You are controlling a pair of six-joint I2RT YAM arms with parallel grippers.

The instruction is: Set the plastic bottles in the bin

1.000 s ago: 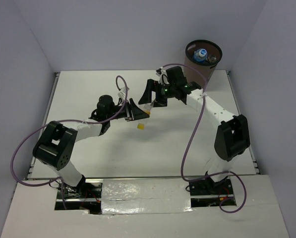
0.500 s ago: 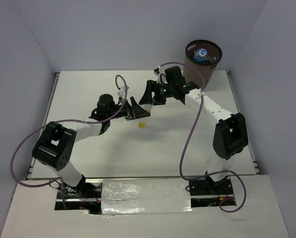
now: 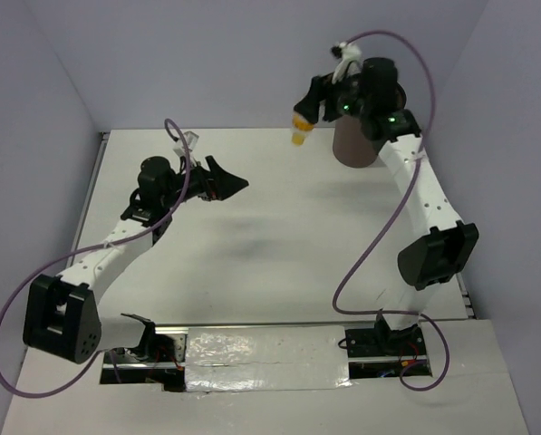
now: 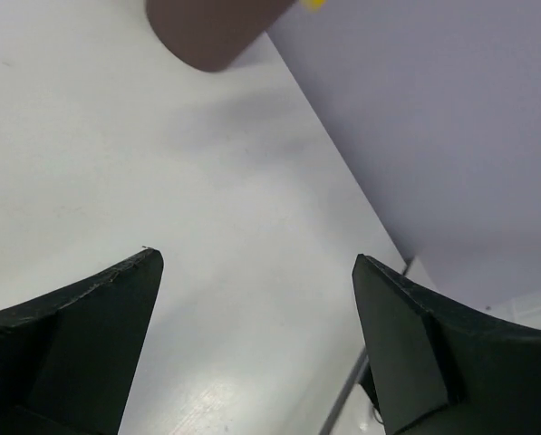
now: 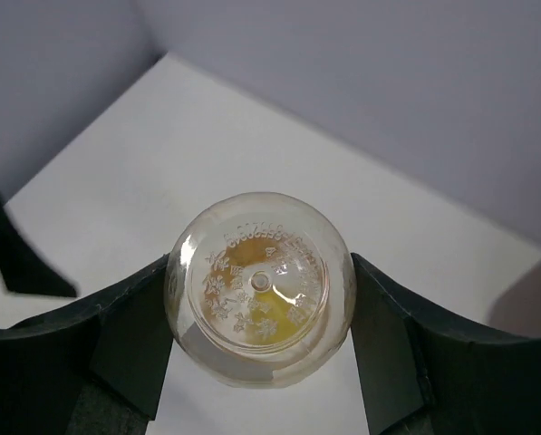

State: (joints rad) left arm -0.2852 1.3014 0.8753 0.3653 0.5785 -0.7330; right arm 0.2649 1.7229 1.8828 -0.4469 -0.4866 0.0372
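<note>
**A:** So, where is the yellow-orange-capped bottle (image 3: 301, 127)?

**B:** It is in the air, clamped between the fingers of the right gripper (image 3: 308, 107). The wrist camera looks straight at its clear round base, with a finger pressed against each side. From above, the cap points down and to the left.

**A:** And the bin (image 3: 352, 150)?

**B:** It stands at the back right of the table (image 3: 279, 258). The bottle hangs just left of its top. It is probably short of the opening, though the right arm hides the rim, so I can't be sure.

**A:** What about the left gripper (image 4: 256, 261)?

**B:** It holds nothing and its jaws are spread wide. It hangs over the back left of the table, well apart from the bin. Its camera shows bare white surface between the fingers and the bin's brown base far ahead.
</note>
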